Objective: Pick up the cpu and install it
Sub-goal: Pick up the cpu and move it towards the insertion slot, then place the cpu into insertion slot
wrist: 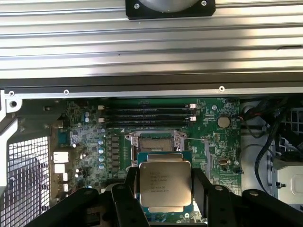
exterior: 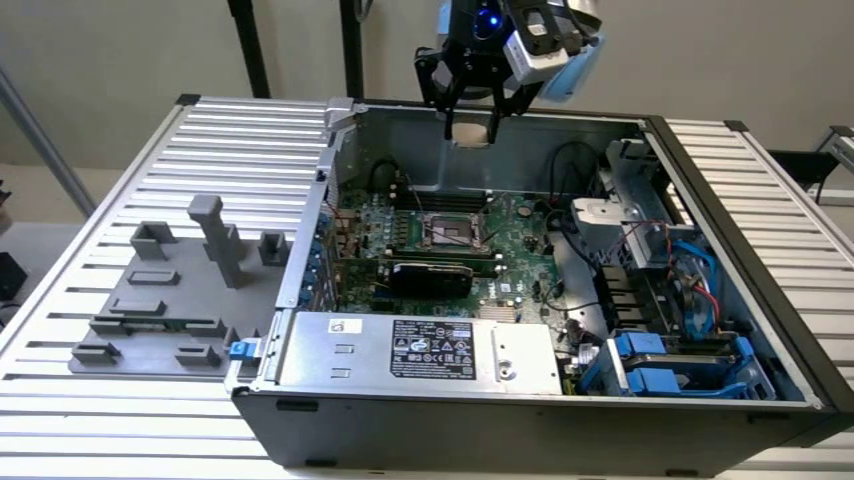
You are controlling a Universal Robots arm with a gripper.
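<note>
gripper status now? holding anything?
Gripper: jaws closed on the cpu, held in the air over the open computer case.

- A plain, pale beige wall (exterior: pixel 120 50) closes the scene at the back, bare and evenly lit.
- The light is soft and diffuse, and it gives the metal surfaces a dull sheen.
- The table (exterior: pixel 240 130) has a broad top of ribbed, silver-grey aluminium slats that run from the exterior view's left to its right.
- Two black uprights (exterior: pixel 247 45) stand behind the table's far edge, dark against the wall.
- A thin grey bar (exterior: pixel 38 130) slants across the exterior view's left edge.
- Past the table's left side lies a patch of light beige floor (exterior: pixel 47 225).
</note>
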